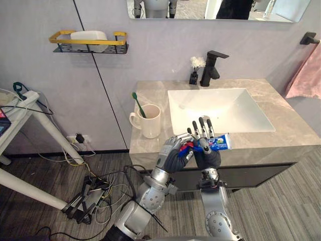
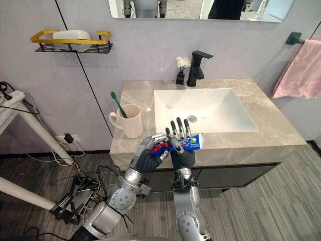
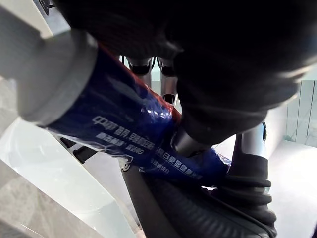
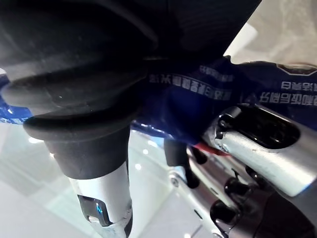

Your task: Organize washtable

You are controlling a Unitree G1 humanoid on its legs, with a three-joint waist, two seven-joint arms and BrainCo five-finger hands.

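Note:
A blue toothpaste tube [image 1: 219, 143] with a white cap hangs level over the front edge of the grey stone counter [image 1: 296, 135]. My left hand [image 1: 173, 150] is curled round its red and blue end. My right hand [image 1: 206, 156] keeps its fingers [image 1: 201, 128] straight up behind the tube, with the thumb laid across it. In the left wrist view the tube [image 3: 124, 119] is pinned under that thumb. A cream mug [image 1: 149, 121] holding a green toothbrush [image 1: 138, 104] stands on the counter's left end.
A white sink [image 1: 220, 108] fills the middle of the counter, with a black faucet [image 1: 213, 68] and a small black bottle of white sprigs [image 1: 194, 75] behind it. A yellow-rimmed wall shelf [image 1: 89, 42] hangs upper left. A pink towel [image 1: 307, 75] hangs at right.

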